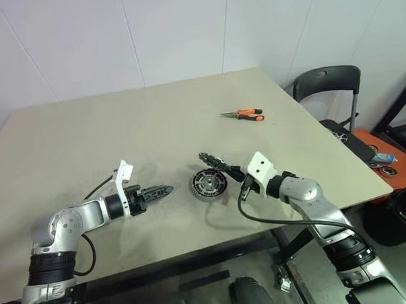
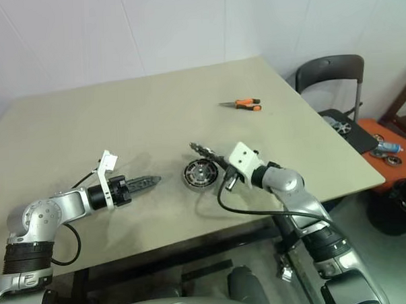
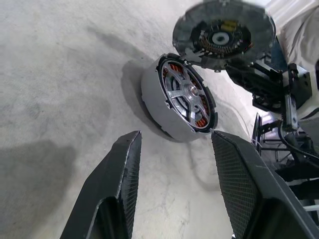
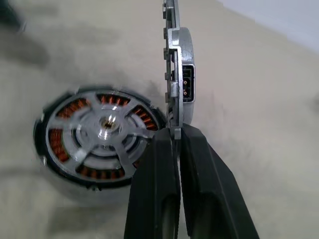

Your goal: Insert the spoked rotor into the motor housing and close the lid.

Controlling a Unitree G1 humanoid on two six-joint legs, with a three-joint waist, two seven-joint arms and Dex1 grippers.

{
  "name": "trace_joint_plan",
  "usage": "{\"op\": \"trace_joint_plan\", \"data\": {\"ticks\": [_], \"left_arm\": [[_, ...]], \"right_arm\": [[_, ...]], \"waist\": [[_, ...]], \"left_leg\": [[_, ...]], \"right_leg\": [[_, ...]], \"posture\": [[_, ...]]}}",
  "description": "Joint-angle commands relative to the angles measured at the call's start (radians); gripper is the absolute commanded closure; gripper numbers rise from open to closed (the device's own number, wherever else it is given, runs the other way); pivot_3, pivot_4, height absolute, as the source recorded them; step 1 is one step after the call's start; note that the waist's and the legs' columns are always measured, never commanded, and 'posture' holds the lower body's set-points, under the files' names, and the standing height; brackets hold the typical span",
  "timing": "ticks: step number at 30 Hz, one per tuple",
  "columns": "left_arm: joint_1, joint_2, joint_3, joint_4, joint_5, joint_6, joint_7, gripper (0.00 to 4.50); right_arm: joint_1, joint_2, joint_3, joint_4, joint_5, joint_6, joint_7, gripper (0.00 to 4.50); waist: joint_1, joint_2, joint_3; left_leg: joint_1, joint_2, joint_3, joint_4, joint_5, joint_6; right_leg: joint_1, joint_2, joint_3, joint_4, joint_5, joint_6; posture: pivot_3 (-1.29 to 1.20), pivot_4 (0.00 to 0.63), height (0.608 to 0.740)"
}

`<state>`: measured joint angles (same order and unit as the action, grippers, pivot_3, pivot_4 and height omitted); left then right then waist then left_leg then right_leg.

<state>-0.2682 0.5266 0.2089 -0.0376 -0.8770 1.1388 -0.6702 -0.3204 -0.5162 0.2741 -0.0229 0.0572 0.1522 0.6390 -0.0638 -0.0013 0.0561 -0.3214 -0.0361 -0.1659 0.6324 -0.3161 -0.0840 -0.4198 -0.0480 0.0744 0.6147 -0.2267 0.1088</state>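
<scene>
The motor housing (image 1: 209, 184) lies flat near the table's middle. The spoked rotor (image 4: 107, 127) sits inside it, silver spokes over copper windings (image 3: 172, 67). My right gripper (image 4: 175, 130) is shut on the rim of the lid (image 4: 177, 84), a dull grey toothed disc. It holds the lid on edge just above and to the right of the housing, apart from it. The lid (image 1: 212, 160) hangs at the housing's far right side. My left gripper (image 1: 165, 191) hovers left of the housing and points at it, open with nothing between its fingers (image 3: 122, 174).
Orange-handled pliers (image 1: 243, 114) lie on the far right part of the table (image 1: 88, 143). A black chair (image 1: 328, 86) stands beyond the table's right edge, with clutter on the floor by it.
</scene>
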Motion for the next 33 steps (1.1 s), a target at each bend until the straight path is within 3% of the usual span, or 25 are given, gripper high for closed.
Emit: {"op": "trace_joint_plan", "data": {"ticks": [1,2,7,17,21,23,28,33], "left_arm": [[-0.005,-0.001,0.0,0.004,0.012,-0.031,-0.017,2.11],[-0.006,-0.002,0.0,0.004,0.012,-0.032,-0.017,2.11],[-0.01,-0.006,0.007,0.001,0.012,-0.023,-0.013,2.11],[-0.009,0.002,0.019,-0.014,0.003,-0.006,-0.011,2.11],[-0.01,0.0,0.022,-0.02,0.0,-0.001,-0.007,2.11],[-0.009,0.001,0.02,-0.018,0.002,-0.004,-0.01,2.11],[-0.007,0.004,0.016,-0.007,0.011,-0.013,-0.017,2.11],[-0.006,0.004,0.012,0.009,0.019,-0.027,-0.026,2.11]], "right_arm": [[0.013,-0.033,0.062,0.02,-0.106,-0.136,0.036,4.49],[0.02,-0.038,0.072,0.02,-0.119,-0.157,0.048,4.49],[0.05,-0.075,0.136,0.019,-0.197,-0.164,0.125,3.08],[0.067,-0.054,0.125,0.067,-0.265,-0.22,0.102,3.08],[0.054,-0.014,0.034,0.073,-0.131,-0.091,0.139,3.08],[0.026,0.017,-0.045,0.02,0.027,0.117,0.185,3.08],[-0.027,-0.04,-0.161,-0.158,0.383,0.569,0.353,3.08],[-0.064,-0.057,-0.226,-0.216,0.542,0.762,0.357,3.08]], "waist": [[0.004,0.0,0.0],[0.006,0.0,0.0],[0.017,-0.002,-0.001],[0.021,-0.009,-0.004],[0.02,-0.009,-0.005],[0.021,-0.009,-0.004],[0.027,-0.009,-0.004],[0.024,-0.008,-0.003]], "left_leg": [[0.0,0.0,0.0,0.0,0.0,0.0],[0.0,0.0,0.0,0.0,0.0,0.0],[0.0,0.0,0.0,0.0,0.0,0.0],[0.015,0.0,0.0,0.0,0.0,0.0],[0.016,0.0,0.0,0.0,0.0,0.0],[0.016,0.0,0.0,0.0,0.0,0.0],[0.015,0.0,-0.001,0.0,0.0,0.0],[0.014,0.0,-0.001,-0.001,0.0,0.0]], "right_leg": [[0.0,0.0,0.0,0.0,0.0,0.0],[0.0,0.0,0.0,0.0,0.0,0.0],[0.0,0.0,0.0,0.0,0.0,0.0],[0.017,0.0,0.0,-0.002,-0.005,0.001],[0.018,0.0,0.0,-0.001,-0.005,0.0],[0.018,0.0,0.0,-0.001,-0.005,0.0],[0.017,0.0,0.0,-0.001,-0.004,0.0],[0.016,0.0,-0.001,-0.001,-0.004,0.001]], "posture": [[0.0,0.0,0.74],[0.0,0.0,0.74],[0.0,0.0,0.74],[0.0,0.0,0.74],[0.0,0.0,0.74],[0.0,0.0,0.74],[0.0,0.0,0.74],[0.0,0.0,0.74]]}}
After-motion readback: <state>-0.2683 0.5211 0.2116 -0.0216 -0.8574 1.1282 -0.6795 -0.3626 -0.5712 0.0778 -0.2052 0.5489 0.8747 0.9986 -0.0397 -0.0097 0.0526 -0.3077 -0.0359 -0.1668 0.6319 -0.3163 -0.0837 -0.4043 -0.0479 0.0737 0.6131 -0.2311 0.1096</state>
